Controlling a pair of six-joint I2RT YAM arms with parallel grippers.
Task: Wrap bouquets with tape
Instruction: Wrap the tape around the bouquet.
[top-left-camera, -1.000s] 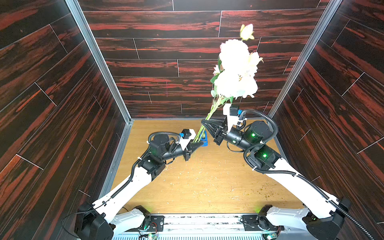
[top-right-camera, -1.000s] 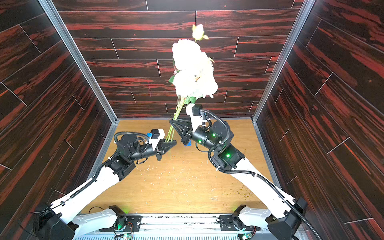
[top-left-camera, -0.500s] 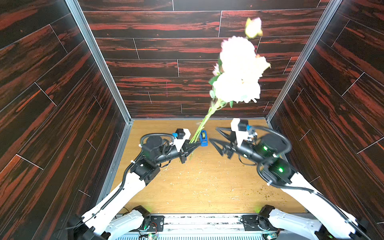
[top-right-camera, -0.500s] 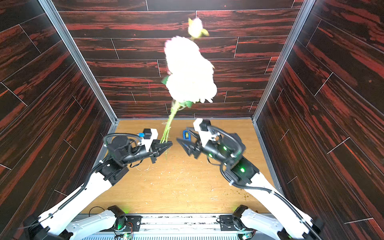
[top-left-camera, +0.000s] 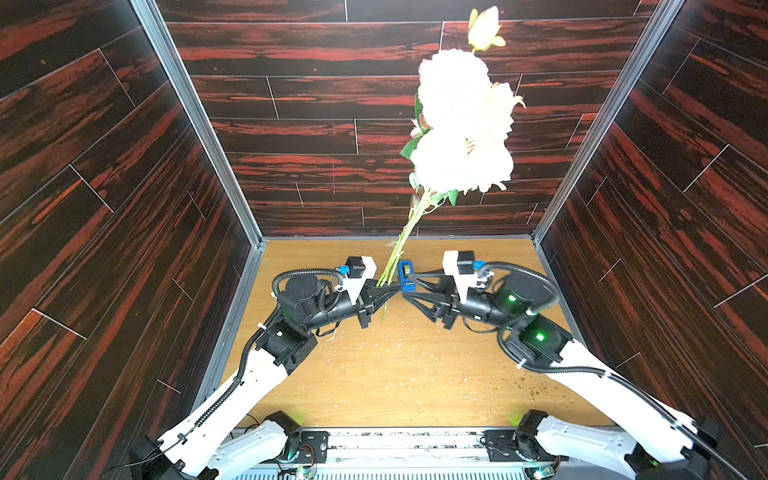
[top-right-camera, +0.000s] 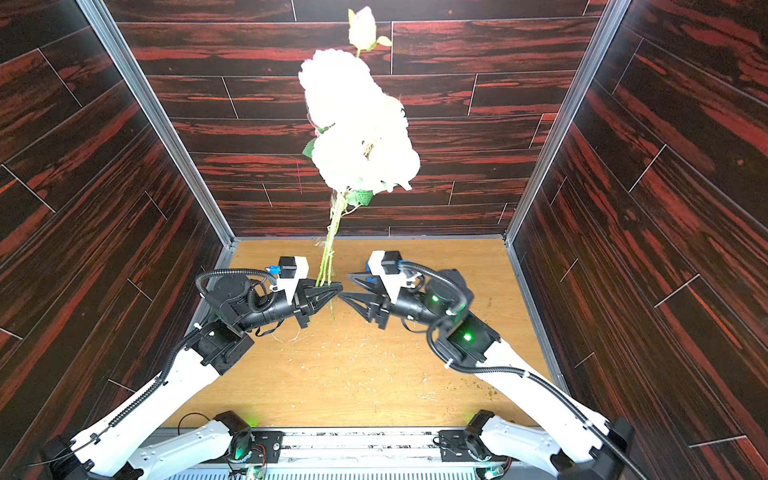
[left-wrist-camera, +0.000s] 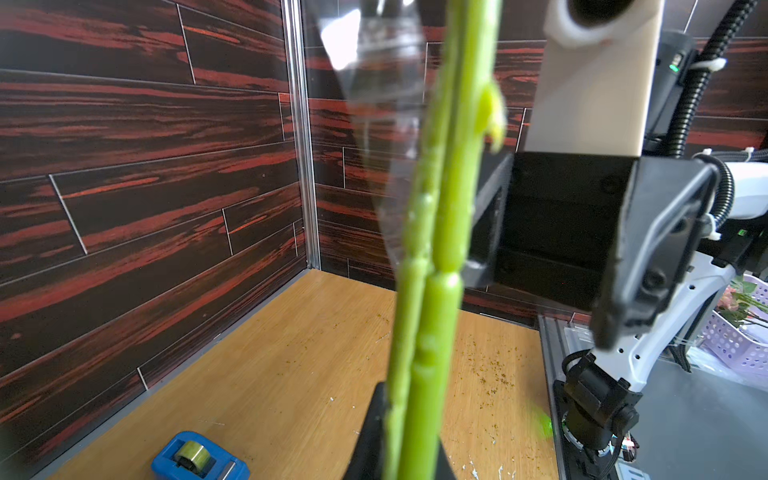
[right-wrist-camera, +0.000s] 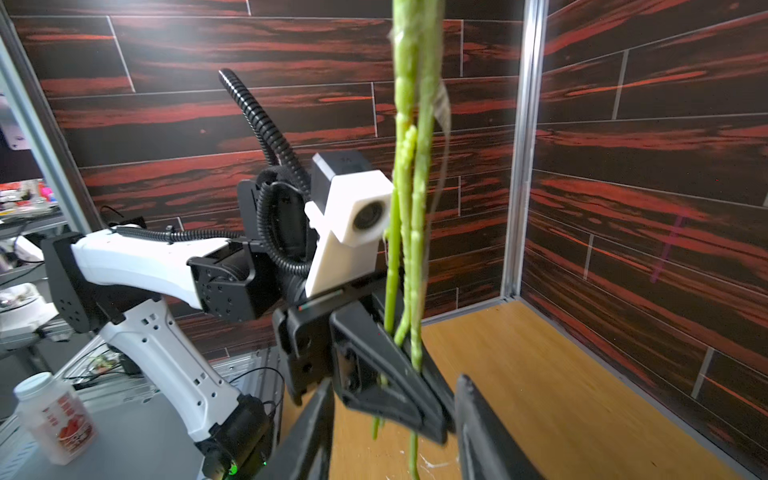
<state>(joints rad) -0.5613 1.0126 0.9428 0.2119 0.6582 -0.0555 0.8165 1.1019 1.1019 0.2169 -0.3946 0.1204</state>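
Green bouquet stems clamped in left claw, right claw spread

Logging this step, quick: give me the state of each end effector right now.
Left end effector: closed on the stems of the bouquet.
Right end effector: open, holding nothing.

The right gripper no longer grips the bouquet. It sits lower, jaws apart, tips just beside the left gripper. The bouquet reaches higher in both top views.
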